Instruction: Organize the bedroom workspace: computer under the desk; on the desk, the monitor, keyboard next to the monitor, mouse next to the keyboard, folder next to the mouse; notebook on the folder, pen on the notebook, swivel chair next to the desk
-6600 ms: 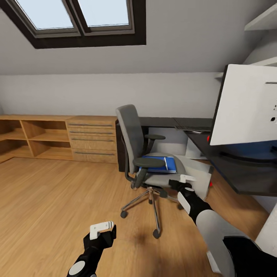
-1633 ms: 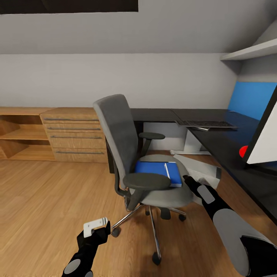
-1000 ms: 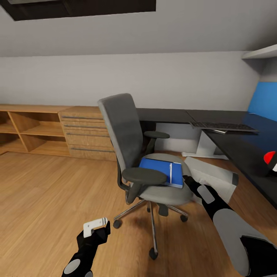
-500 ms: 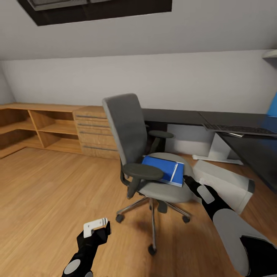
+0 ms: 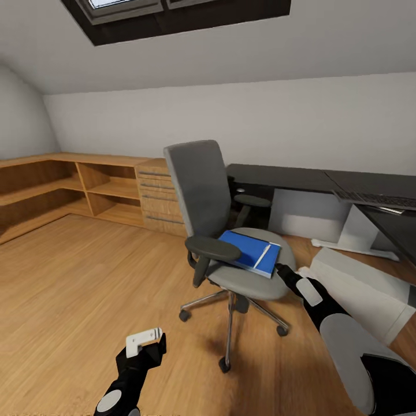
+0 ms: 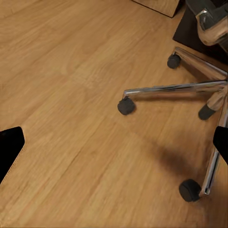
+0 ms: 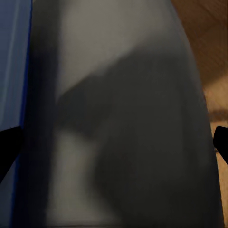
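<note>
Wooden floor (image 5: 69,289) across room; shelving (image 5: 63,190) along left wall. Left gripper (image 5: 145,342) low over floor, fingers spread, near chrome base. Swivel chair (image 5: 199,185) mid-room, blue folder (image 5: 248,251) flat on seat, white pen (image 5: 263,255) near folder's right edge. Right gripper (image 5: 284,271) at seat's right edge; open or closed, cannot tell. Computer (image 5: 370,294) lying on floor. Desk (image 5: 289,176) behind, keyboard (image 5: 378,199) at its right part.

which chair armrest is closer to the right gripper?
The armrest on the near side of the swivel chair, overlapping the blue folder. The far armrest sits back toward the desk. The right gripper is at the seat's front edge.
</note>
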Available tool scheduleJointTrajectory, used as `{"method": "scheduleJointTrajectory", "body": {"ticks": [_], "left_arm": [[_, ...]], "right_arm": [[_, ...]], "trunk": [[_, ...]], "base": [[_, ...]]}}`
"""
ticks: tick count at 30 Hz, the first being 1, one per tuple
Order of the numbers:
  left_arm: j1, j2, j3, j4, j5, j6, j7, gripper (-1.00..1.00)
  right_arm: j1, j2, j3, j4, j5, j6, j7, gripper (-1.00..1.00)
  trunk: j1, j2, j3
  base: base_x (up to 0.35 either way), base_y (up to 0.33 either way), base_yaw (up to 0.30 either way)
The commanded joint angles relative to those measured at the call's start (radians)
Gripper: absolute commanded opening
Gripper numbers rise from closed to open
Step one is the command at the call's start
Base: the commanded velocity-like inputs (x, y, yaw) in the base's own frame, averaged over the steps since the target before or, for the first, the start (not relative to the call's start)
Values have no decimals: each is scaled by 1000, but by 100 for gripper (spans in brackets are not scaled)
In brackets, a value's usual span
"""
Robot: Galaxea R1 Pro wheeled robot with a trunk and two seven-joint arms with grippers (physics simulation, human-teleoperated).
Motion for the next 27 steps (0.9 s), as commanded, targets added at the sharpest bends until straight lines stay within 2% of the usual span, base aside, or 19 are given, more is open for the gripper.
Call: {"method": "scheduleJointTrajectory", "body": {"ticks": [1, 10, 24, 27], "left_arm": [[-1, 0, -2, -1, 10, 2, 8, 100], [-1, 0, -1, -1, 10, 2, 6, 100], [-1, 0, 0, -1, 10, 2, 6, 100], [-1, 1, 0, -1, 10, 2, 6, 100]], "right_arm": [[0, 1, 3, -4, -25, 3, -1, 100], [0, 0, 2, -4, -26, 5, -1, 100], [0, -2, 2, -4, -27, 6, -1, 100], [0, -1, 2, -4, -26, 5, -1, 100]], "trunk": [[0, 0, -1], [0, 0, 0], [0, 0, 3], [0, 0, 3]], "base": [[0, 0, 231], [0, 0, 32], [0, 0, -244], [0, 0, -70]]}}
